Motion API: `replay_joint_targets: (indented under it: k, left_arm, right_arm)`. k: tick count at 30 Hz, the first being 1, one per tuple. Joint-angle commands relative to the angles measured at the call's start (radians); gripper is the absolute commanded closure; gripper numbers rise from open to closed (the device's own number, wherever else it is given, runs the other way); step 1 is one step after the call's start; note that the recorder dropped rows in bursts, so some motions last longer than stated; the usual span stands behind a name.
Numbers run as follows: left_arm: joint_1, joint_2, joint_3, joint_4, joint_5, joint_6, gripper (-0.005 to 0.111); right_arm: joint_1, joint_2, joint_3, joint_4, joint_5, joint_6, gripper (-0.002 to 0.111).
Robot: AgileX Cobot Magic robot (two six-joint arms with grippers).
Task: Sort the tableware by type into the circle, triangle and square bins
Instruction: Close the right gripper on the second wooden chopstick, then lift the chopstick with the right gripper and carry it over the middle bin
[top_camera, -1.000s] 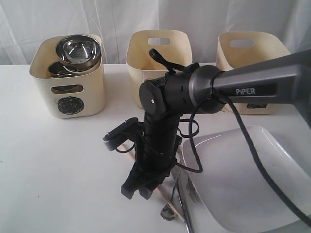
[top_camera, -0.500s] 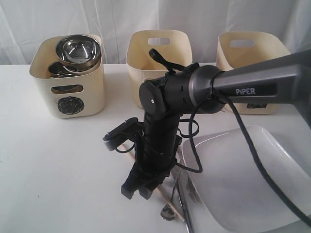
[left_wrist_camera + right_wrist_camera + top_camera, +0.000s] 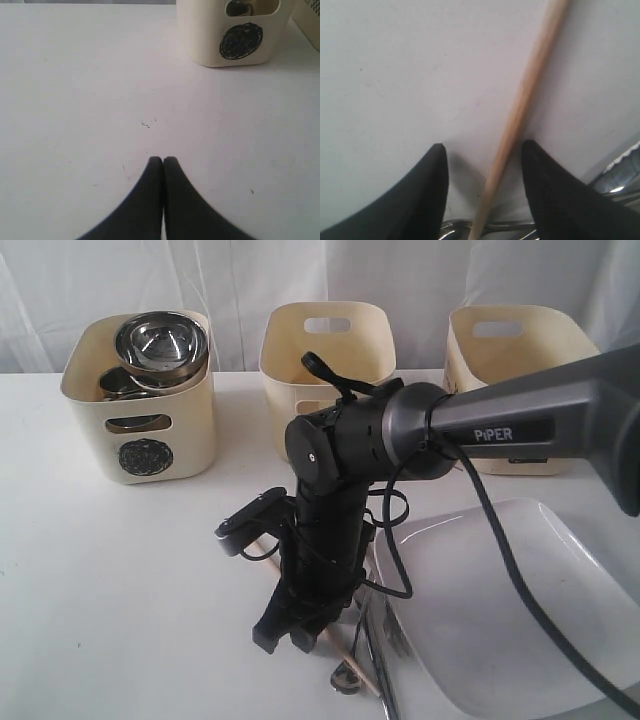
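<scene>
Steel bowl (image 3: pixel 161 343) sits heaped in the circle bin (image 3: pixel 190 430)

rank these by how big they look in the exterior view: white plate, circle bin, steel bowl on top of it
1. white plate, largest, though it lies nearest the camera, which inflates it
2. circle bin
3. steel bowl, clearly smallest

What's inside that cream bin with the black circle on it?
A steel bowl sits on top, with another steel piece beneath it. The walls of the bin hide anything deeper.
</scene>
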Motion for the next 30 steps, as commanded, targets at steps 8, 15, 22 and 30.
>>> replay_joint_targets:
  k: [8,15,22,30]
  left_arm:
    - [0.003,-0.004,0.005,-0.006,-0.004,-0.004,0.107]
    - [0.003,-0.004,0.005,-0.006,-0.004,-0.004,0.107]
    - [0.003,-0.004,0.005,-0.006,-0.004,-0.004,0.107]
    - [0.003,-0.004,0.005,-0.006,-0.004,-0.004,0.107]
  right_arm:
    - [0.002,0.003,-0.003,0.005,0.04,0.004,0.074]
    - [0.002,0.003,-0.003,0.04,0.033,0.004,0.104]
    - [0.002,-0.012,-0.003,0.096,-0.012,0.007,0.108]
    - [0.002,-0.143,-0.003,0.235,-0.116,0.007,0.108]
